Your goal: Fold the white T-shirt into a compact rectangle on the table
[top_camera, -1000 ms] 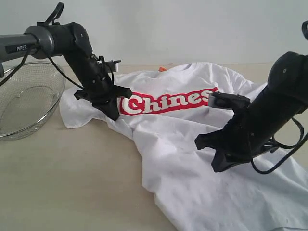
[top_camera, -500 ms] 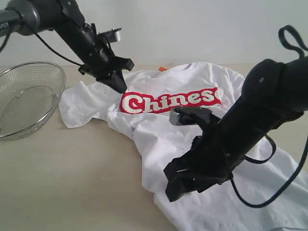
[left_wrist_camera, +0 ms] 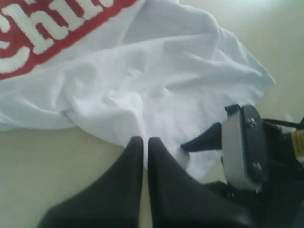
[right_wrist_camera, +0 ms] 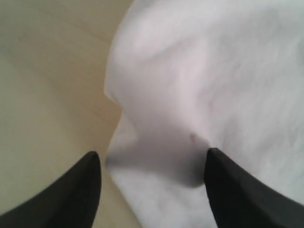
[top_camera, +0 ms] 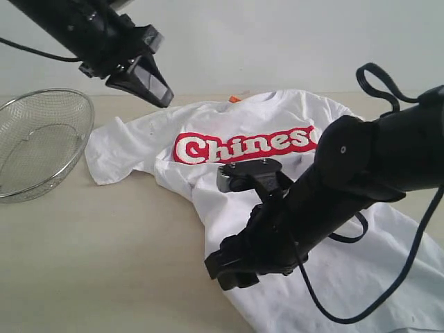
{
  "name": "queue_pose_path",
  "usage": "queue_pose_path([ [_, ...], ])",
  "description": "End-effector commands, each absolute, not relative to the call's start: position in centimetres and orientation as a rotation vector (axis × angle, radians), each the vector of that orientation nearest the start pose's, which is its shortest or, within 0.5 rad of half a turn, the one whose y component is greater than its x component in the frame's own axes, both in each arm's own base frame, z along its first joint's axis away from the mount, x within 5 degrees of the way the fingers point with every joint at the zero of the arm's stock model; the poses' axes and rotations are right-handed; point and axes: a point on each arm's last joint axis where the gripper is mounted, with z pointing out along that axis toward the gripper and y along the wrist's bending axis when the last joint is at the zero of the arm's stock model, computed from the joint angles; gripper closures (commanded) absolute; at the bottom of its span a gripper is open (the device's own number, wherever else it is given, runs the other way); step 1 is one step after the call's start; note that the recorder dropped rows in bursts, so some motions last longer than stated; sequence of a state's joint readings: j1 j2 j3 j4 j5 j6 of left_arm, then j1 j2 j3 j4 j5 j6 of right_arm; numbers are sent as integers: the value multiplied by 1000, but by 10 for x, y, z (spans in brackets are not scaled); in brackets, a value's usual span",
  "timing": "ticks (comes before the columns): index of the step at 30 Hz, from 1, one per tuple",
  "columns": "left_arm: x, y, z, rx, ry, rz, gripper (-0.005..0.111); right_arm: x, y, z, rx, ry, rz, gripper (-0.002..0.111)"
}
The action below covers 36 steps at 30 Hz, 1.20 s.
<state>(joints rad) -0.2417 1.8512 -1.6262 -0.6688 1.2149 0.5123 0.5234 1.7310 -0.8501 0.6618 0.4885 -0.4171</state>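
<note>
A white T-shirt [top_camera: 201, 177] lies rumpled and chest-up on the pale table [top_camera: 104, 270], spread from the far middle toward the near right. Its red band of lettering [top_camera: 243, 147] faces up and a small orange neck tag [top_camera: 234, 99] shows at the far edge. The left gripper [top_camera: 164, 101] hangs in the air above the shirt's far left sleeve, its jaws pressed together with nothing between them; its wrist view confirms the fingers [left_wrist_camera: 135, 156] meet over wrinkled cloth. The right gripper [top_camera: 232, 272] sits low at the shirt's near left edge, where fabric meets bare tabletop. Its jaws stand wide apart on either side of a raised fold, as the right wrist view [right_wrist_camera: 152, 159] shows, and nothing is gripped. The cotton looks light, soft and limp, so it will probably drape and crease rather than hold a shape, and a thin single layer could slide out of a shallow pinch. The raised fold at the near left edge looks the surest place to take hold, with a sleeve or shoulder seam as the matching point on the far side. At far left stands a wire mesh bowl [top_camera: 48, 92], just clear of the sleeve, and nothing shows inside it.
</note>
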Motion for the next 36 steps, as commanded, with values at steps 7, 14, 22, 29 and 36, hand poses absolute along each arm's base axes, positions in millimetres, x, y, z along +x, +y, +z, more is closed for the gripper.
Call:
queue_pose_path([
  [7, 253, -123, 293, 886, 2648, -934, 102, 254, 177, 120, -548, 2859, 474, 52],
  [14, 208, -118, 257, 730, 2605, -1012, 102, 254, 177, 108, -520, 2905, 462, 78],
  [22, 185, -116, 206, 569, 2555, -1109, 102, 248, 178, 117, -530, 2942, 509, 108],
  [29, 188, -119, 202, 541, 2507, -1164, 102, 239, 181, 158, -566, 2849, 657, 108],
  [36, 192, -121, 195, 519, 2528, -1177, 102, 235, 184, 177, -568, 2785, 771, 108],
])
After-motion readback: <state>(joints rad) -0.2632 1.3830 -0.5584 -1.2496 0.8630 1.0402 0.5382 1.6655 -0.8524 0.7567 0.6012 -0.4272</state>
